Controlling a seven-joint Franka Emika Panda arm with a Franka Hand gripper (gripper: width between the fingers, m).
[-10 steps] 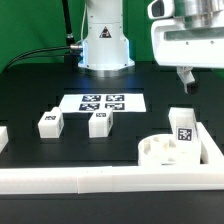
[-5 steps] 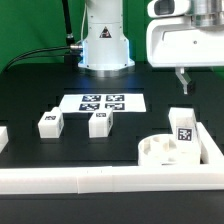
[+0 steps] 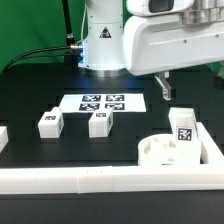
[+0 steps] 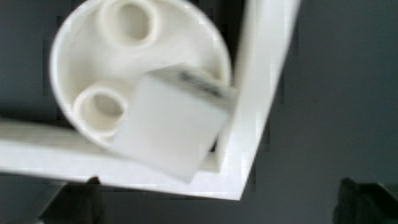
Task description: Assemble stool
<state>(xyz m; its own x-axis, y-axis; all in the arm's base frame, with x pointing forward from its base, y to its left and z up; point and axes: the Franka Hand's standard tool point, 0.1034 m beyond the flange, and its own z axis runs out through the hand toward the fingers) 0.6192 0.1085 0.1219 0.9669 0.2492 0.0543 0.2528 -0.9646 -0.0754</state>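
Observation:
The round white seat lies in the corner of the white rails at the front of the exterior view's right. One tagged leg stands upright in it. Two more legs lie loose on the black table. My gripper hangs above the standing leg, open and empty. In the wrist view the seat shows two empty sockets, with the standing leg beside them. My gripper has its dark fingertips far apart, with nothing between them.
The marker board lies flat behind the two loose legs. White border rails run along the front and form the corner around the seat. The robot base stands at the back.
The gripper and the arm's white housing have moved toward the exterior view's left, with the gripper still roughly above the standing leg. The parts have not moved.

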